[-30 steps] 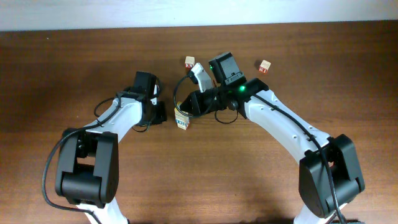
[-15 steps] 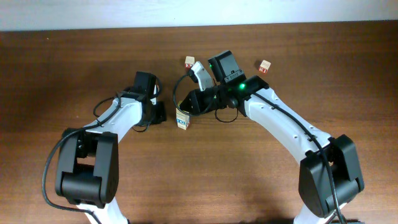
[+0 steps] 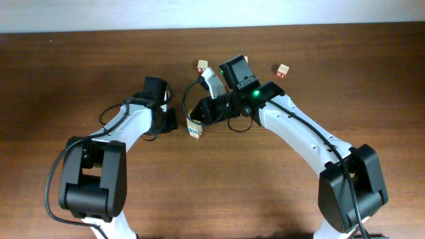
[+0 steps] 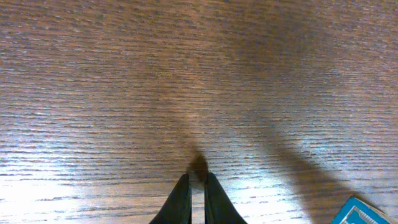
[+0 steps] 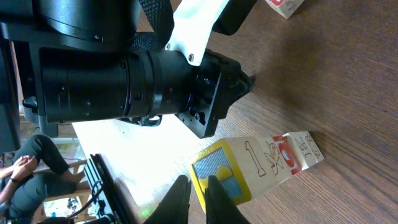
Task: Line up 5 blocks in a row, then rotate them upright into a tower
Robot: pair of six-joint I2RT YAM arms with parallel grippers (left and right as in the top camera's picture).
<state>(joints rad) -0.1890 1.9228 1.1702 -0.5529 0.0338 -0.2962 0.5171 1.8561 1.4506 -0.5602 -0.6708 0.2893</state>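
The blocks stand in a short stack (image 3: pixel 194 129) between the two arms. In the right wrist view the top block (image 5: pixel 219 176) shows a yellow-framed blue face. Below it come a pale block with a "1" (image 5: pixel 252 155), a red-marked block (image 5: pixel 290 157) and a pale one (image 5: pixel 309 145). My right gripper (image 5: pixel 198 184) is shut, its tips at the top block's edge, one finger across its yellow frame. My left gripper (image 4: pixel 198 180) is shut with nothing in it, just above the bare table left of the stack. A blue-edged block corner (image 4: pixel 362 213) shows at its lower right.
Three loose cubes lie at the back of the wooden table: one with red marks (image 3: pixel 202 66) behind the right wrist, the others further right. The left arm's black wrist (image 5: pixel 124 81) sits close beside the stack.
The right arm's wrist has shifted a little to the left over the stack. The left arm and the stack have stayed where they were.
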